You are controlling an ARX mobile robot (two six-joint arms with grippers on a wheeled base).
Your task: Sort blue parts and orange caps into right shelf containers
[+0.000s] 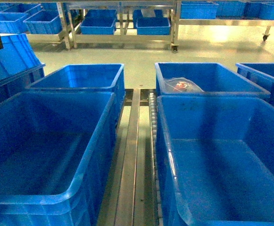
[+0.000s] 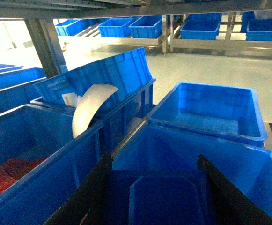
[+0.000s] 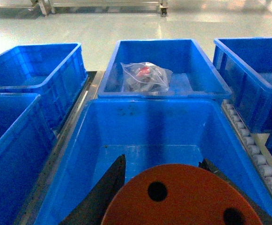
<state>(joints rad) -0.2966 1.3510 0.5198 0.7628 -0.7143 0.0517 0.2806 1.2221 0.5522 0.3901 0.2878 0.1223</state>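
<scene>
Looking fwd and down from head cam: four open-top bright blue plastic crates on silvery steel rack w/ white roller track [image 1: 152, 136] up the middle. Near-left crate [image 1: 47, 155] and near-right crate [image 1: 221, 160] bare inside; far-right crate [image 1: 212, 77] holding clear plastic bag [image 1: 181, 85] w/ sth red in it. Only a bit of left arm visible here, at upper left edge.

Left wrist cam: left gripper [image 2: 157, 187] nearly level over near blue crate, black fingers [image 2: 86, 194] partly closed on sth dark. Tilted blue crate [image 2: 112, 75] leaning beyond, curled white sheet [image 2: 86, 108] against it. Red bits [image 2: 9, 173] in crate at left.

Right wrist cam: right gripper [image 3: 166, 187] clamped on orange round cap [image 3: 182, 197], flat face up toward cam w/ dark holes, axis roughly along the view line; side print not visible. Cap hanging above near blue crate, not touching it. Bagged crate straight ahead.
</scene>
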